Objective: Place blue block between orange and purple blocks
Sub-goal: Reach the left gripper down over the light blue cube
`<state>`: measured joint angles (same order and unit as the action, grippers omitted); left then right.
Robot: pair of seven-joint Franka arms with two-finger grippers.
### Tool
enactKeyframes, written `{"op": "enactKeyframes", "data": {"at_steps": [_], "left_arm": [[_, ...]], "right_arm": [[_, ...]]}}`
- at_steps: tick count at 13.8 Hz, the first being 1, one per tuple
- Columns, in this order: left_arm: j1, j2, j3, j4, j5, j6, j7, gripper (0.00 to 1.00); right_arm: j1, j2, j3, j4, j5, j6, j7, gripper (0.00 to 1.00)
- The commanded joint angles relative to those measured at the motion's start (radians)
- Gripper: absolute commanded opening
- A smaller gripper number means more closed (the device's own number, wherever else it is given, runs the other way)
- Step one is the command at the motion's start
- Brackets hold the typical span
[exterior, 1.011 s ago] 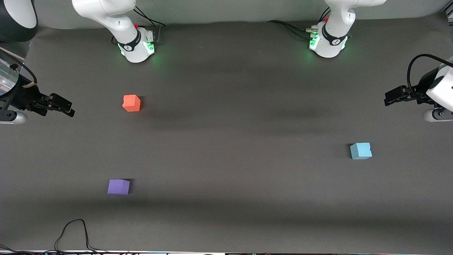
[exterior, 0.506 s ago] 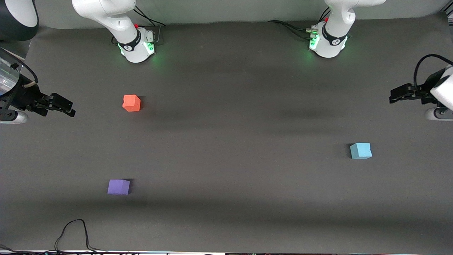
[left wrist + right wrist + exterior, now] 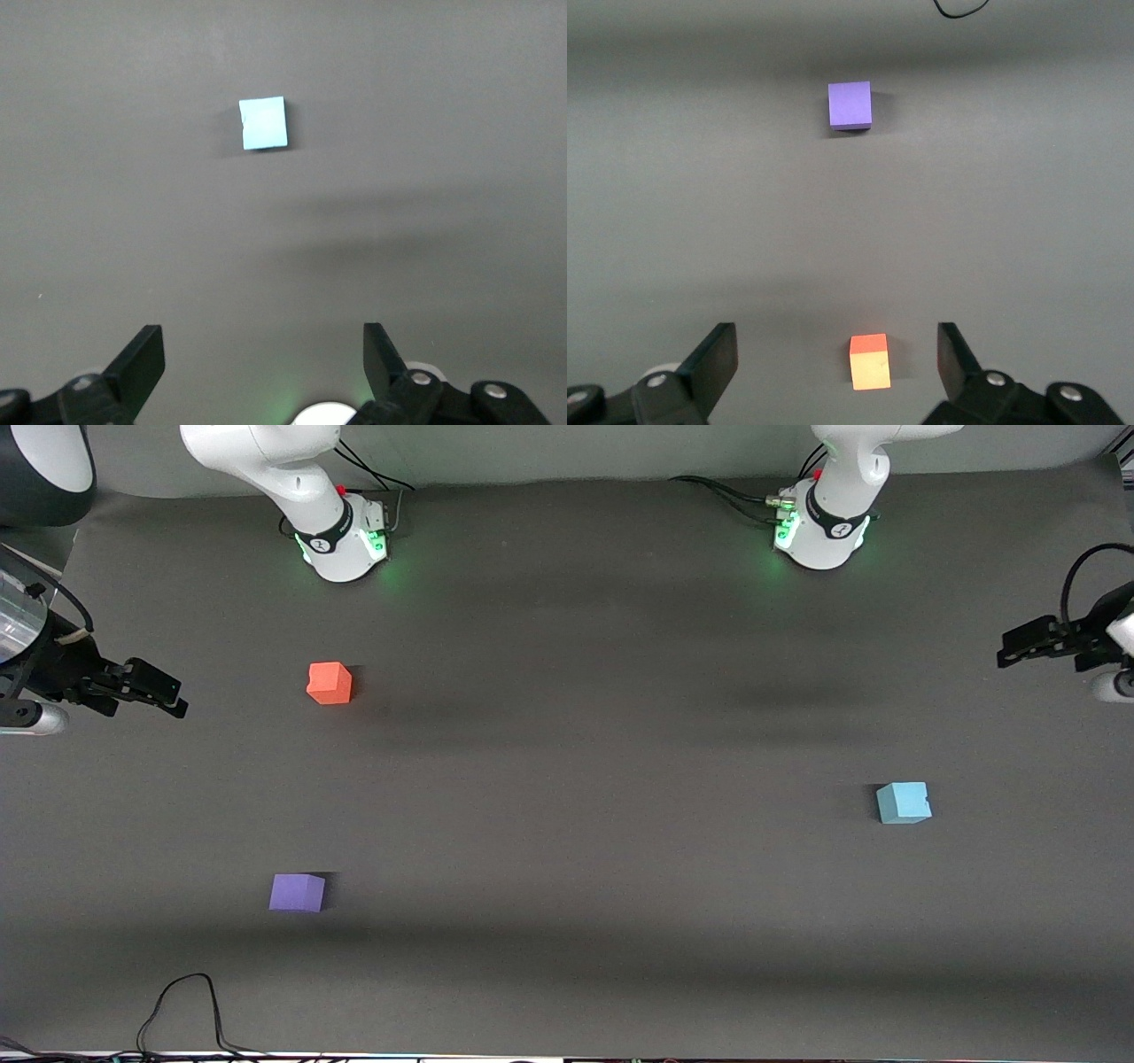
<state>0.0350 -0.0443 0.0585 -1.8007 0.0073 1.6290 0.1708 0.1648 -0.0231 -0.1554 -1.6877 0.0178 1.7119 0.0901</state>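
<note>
The blue block [image 3: 903, 802] lies on the dark table toward the left arm's end, and shows in the left wrist view [image 3: 263, 123]. The orange block [image 3: 330, 683] lies toward the right arm's end, and shows in the right wrist view [image 3: 869, 361]. The purple block [image 3: 297, 892] lies nearer the front camera than the orange one, and shows in the right wrist view [image 3: 850, 105]. My left gripper [image 3: 1010, 651] is open and empty, up at the table's end, away from the blue block. My right gripper [image 3: 173, 695] is open and empty at the other end.
A black cable [image 3: 186, 1005] loops onto the table's front edge near the purple block. The two arm bases [image 3: 341, 536] [image 3: 819, 527] stand along the table's back edge. A wide bare stretch of table [image 3: 602, 797] lies between the blue block and the other two.
My left gripper has drawn back toward the table's end and a little toward the bases. The right gripper and all three blocks have not moved.
</note>
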Motion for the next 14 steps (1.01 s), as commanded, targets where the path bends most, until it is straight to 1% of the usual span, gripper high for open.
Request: {"op": "enactKeyframes", "data": {"at_steps": [1,4,6,14], "left_arm": [[-0.009,-0.043,-0.003,-0.175,0.014,0.168,0.000,1.00],[-0.009,-0.025,-0.003,-0.328,0.023,0.398,0.000,1.00],[-0.003,0.027,-0.003,-0.403,0.025,0.568,0.000,1.00],[0.005,0.340,0.007,-0.424,0.023,0.992,0.003,1.00]], "right_arm": [[0.006,0.012,-0.006,0.022,0.016,0.000,0.008,1.00],[0.006,0.012,-0.006,0.022,0.016,0.000,0.008,1.00],[0.006,0.012,-0.006,0.022,0.016,0.000,0.008,1.00],[0.004,0.012,-0.007,0.020,0.016,-0.001,0.008,1.00]]}}
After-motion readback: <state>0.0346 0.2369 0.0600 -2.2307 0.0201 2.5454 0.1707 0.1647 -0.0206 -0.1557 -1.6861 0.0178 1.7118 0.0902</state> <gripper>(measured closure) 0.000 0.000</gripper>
